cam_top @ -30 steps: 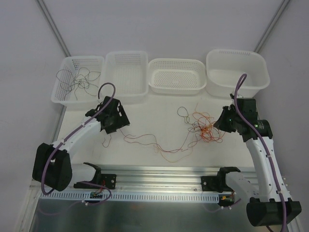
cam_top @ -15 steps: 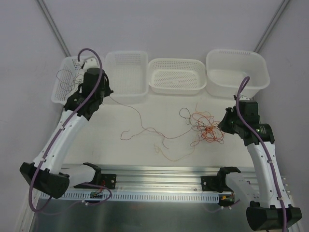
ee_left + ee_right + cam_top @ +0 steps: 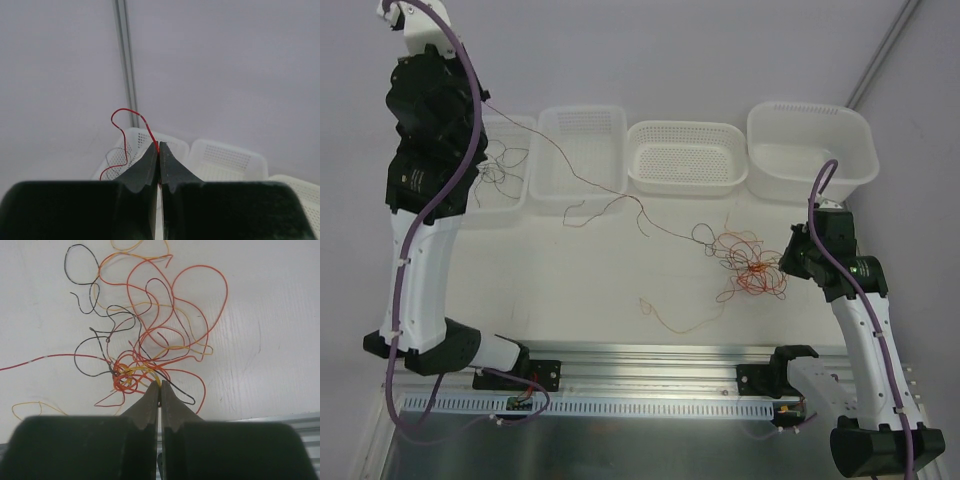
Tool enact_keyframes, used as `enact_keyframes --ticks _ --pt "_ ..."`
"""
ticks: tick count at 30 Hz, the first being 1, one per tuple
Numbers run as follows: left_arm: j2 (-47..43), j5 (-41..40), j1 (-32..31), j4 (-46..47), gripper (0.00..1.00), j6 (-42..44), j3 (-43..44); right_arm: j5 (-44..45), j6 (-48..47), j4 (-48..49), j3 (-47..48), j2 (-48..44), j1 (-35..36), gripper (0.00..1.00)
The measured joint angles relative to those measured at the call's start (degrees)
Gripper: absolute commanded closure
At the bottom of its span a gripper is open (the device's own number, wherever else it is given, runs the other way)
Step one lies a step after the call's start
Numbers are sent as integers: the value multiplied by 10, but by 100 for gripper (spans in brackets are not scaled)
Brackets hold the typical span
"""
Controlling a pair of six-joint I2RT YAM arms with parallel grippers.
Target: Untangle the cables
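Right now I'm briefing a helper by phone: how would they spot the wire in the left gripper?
Find the row of white perforated baskets along the table's far edge. High over the leftmost one, the left gripper pinches a hair-thin red wire that slants down toward the orange tangle. It hangs in mid-air.

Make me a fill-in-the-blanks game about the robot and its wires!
The thin wire pinched in the shut left gripper is ____.
The shut right gripper hovers over a tangle of orange, yellow and dark thin wires on the white ____.
Behind stand ____ white plastic baskets.
Missing words: red, table, four.
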Motion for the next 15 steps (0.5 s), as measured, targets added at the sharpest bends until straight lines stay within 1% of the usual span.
enact_keyframes --ticks 3,5,12,15 --pt "69 -21 23 0 100 54 90 24 1 -5 -4 0 1 99" --pt "94 -31 43 2 100 71 117 43 3 -10 -11 -1 2 99" --pt "96 -33 110 0 100 78 121 130 24 -37 -14 0 1 99" --pt "92 -32 134 3 100 78 116 162 35 -45 -4 0 -18 99"
